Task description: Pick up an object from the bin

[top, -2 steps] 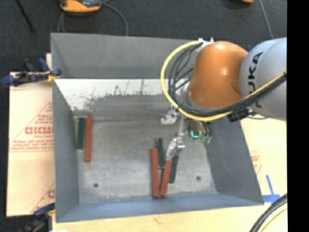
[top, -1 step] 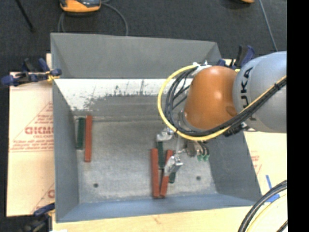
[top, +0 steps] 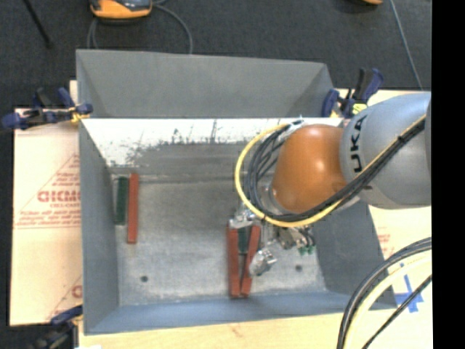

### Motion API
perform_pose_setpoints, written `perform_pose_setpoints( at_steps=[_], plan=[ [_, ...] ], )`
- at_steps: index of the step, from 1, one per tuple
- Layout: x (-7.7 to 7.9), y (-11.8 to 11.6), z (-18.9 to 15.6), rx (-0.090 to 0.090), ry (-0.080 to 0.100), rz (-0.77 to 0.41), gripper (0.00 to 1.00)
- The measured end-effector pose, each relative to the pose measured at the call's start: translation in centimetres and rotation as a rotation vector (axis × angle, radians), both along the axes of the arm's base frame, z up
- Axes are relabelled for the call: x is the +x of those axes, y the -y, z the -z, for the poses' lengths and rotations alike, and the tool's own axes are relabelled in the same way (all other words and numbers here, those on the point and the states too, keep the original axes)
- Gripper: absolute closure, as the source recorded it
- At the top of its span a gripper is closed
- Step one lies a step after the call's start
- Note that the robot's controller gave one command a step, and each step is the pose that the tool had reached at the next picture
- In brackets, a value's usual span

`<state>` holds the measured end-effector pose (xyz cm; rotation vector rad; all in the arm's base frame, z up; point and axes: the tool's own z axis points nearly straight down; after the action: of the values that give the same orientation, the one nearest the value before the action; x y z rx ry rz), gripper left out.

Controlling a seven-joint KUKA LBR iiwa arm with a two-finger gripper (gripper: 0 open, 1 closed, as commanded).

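Your gripper point(top: 261, 259) hovers at the red bars point(top: 237, 275) by the bin's point(top: 98, 217) front wall; grip unreadable; next, likely close and lift.

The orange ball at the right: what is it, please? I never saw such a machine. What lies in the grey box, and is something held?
The orange ball is a cover on the wrist of a robot arm, which reaches in from the right. The camera looks down from above, a little from the side. Under the cover is the gripper, the arm's two-finger hand. It is low in the grey bin, beside long red bars near the front wall. Whether it holds anything, I cannot tell. At the left lie a red bar and a green bar, side by side.
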<state>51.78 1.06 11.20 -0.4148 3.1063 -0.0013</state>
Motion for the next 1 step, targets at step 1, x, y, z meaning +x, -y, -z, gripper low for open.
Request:
perform_pose_setpoints(
  at_steps=[1],
  plan=[
    [0.47,0.90,2.55,0.005,0.010,-0.012,0.00]
  ],
)
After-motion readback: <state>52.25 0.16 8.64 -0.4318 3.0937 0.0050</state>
